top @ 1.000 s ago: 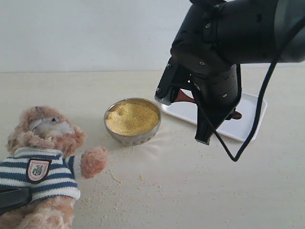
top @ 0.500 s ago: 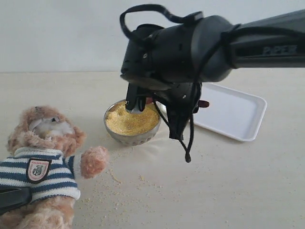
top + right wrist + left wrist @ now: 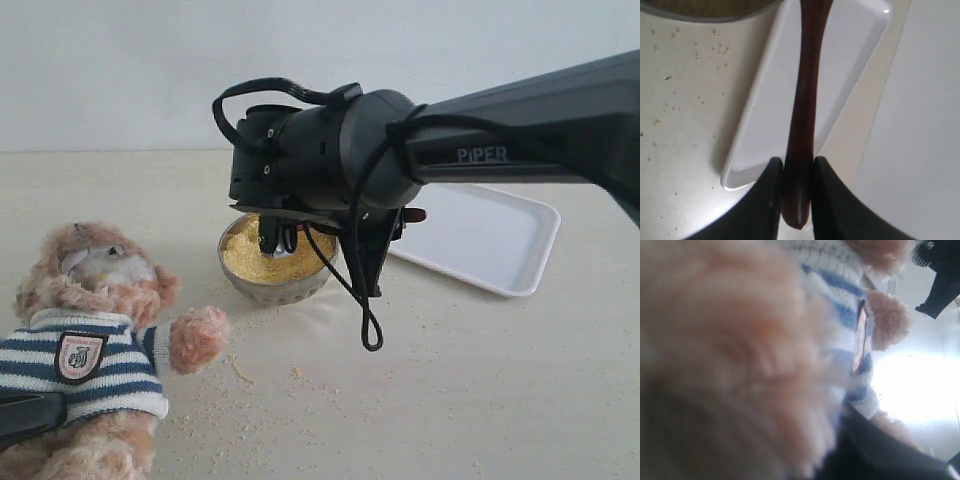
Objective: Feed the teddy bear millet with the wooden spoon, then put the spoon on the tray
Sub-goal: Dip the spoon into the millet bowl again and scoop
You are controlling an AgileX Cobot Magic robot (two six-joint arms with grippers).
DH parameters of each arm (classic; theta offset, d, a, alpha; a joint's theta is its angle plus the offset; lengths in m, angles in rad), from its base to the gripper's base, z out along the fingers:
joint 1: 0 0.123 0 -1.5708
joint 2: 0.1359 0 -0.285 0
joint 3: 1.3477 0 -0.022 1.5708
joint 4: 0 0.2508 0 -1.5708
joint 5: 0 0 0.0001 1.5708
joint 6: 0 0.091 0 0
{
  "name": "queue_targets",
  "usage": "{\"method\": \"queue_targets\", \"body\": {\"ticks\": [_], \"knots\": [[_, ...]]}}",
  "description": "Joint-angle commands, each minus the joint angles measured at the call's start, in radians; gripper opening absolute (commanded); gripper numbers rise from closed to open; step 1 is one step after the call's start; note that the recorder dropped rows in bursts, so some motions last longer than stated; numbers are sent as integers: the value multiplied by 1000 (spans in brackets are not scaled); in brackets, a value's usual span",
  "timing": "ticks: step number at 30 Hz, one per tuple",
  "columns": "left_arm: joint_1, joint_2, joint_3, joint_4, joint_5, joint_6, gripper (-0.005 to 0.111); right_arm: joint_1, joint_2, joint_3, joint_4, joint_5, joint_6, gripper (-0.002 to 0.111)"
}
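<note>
The teddy bear (image 3: 95,350) sits left of the bowl (image 3: 268,292) holding millet (image 3: 245,257), with the tray (image 3: 490,240) right of it.

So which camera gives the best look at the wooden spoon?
The right wrist view: the wooden spoon has its handle in plain sight, clamped in the right gripper, though its scoop is out of frame. The exterior view shows only a reddish end behind the arm. The left wrist view shows the teddy bear, part of the other arm and the table.
</note>
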Motion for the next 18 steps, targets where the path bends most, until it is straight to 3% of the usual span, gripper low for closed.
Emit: {"method": "queue_targets", "body": {"ticks": [1, 18], "knots": [[3, -7, 0, -23, 22, 8, 5, 1, 27, -6, 19, -9, -3, 0], [3, -7, 0, -23, 22, 8, 5, 37, 30, -6, 151, -45, -96, 0]]}}
